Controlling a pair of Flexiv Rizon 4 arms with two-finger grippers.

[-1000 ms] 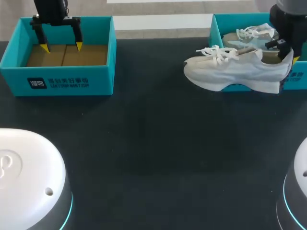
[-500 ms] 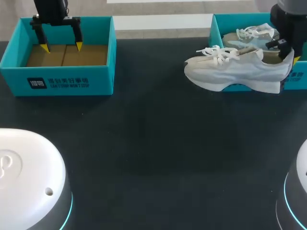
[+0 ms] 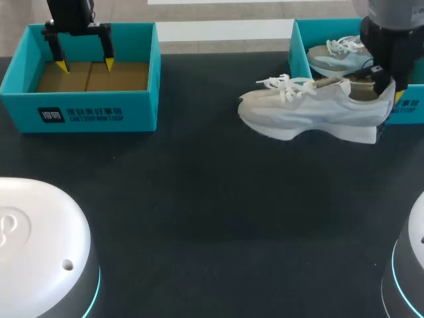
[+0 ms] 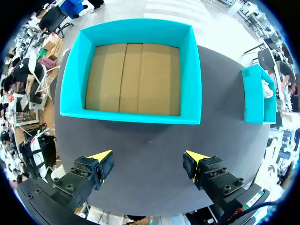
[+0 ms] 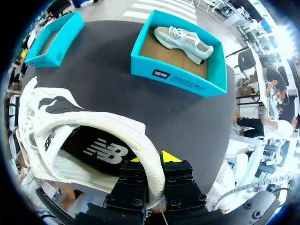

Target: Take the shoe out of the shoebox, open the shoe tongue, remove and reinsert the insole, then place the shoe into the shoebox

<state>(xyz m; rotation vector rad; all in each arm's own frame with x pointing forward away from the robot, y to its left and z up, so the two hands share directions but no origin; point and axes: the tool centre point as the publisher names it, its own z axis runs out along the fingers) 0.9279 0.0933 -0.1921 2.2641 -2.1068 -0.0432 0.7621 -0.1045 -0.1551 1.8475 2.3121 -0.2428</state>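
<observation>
A white lace-up shoe (image 3: 305, 112) hangs above the dark table in front of the teal shoebox (image 3: 299, 50) at the back right, toe pointing left. My right gripper (image 3: 387, 86) is shut on its heel collar. In the right wrist view the fingers (image 5: 152, 161) pinch the padded heel rim, and the shoe (image 5: 70, 136) with its dark insole shows beside them. A second white shoe (image 3: 338, 53) lies inside that shoebox (image 5: 178, 70). My left gripper (image 3: 85, 65) hovers open above another teal box (image 3: 86, 112), empty down to its cardboard floor (image 4: 136, 77), the open fingers (image 4: 147, 159) holding nothing.
Two white rounded robot bases (image 3: 40, 245) sit at the table's front corners. The dark tabletop (image 3: 212, 199) stretches between the two boxes and the bases.
My right gripper has carried the shoe leftward and toward the front, away from the shoebox. The left arm has not moved.
</observation>
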